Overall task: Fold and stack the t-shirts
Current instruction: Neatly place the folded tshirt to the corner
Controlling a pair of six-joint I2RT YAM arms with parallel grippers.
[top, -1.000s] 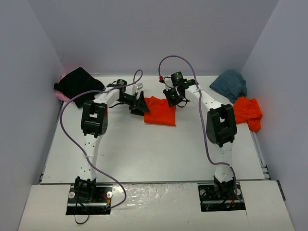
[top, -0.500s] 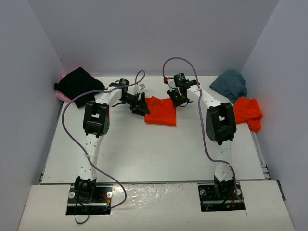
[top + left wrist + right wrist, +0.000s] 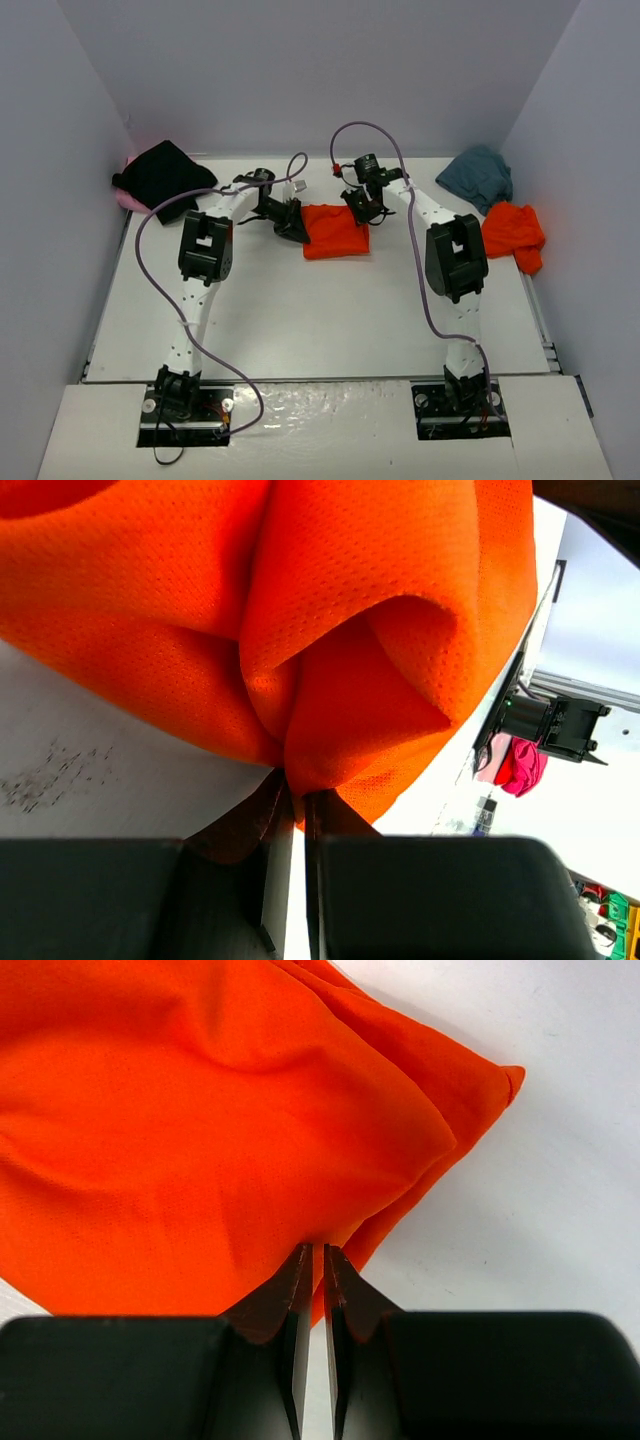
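Note:
A bright orange-red t-shirt (image 3: 336,231) lies folded at the middle back of the table. My left gripper (image 3: 293,226) is at its left edge, and the left wrist view shows that gripper (image 3: 297,798) shut on a bunched fold of the orange cloth (image 3: 330,630). My right gripper (image 3: 362,208) is at the shirt's upper right corner. In the right wrist view it (image 3: 318,1250) is shut, pinching the edge of the same cloth (image 3: 200,1130). A second orange-red t-shirt (image 3: 513,233) lies crumpled at the right, a teal-grey one (image 3: 479,174) behind it.
A black t-shirt (image 3: 160,172) sits at the back left on top of a pink one (image 3: 128,198), against the left wall. Grey walls close in the table on three sides. Purple cables (image 3: 150,250) loop over both arms.
My left gripper has shut on the orange shirt's left edge. The shirt has kept about the same width and shape. The right gripper stays shut on its corner and has shifted slightly left.

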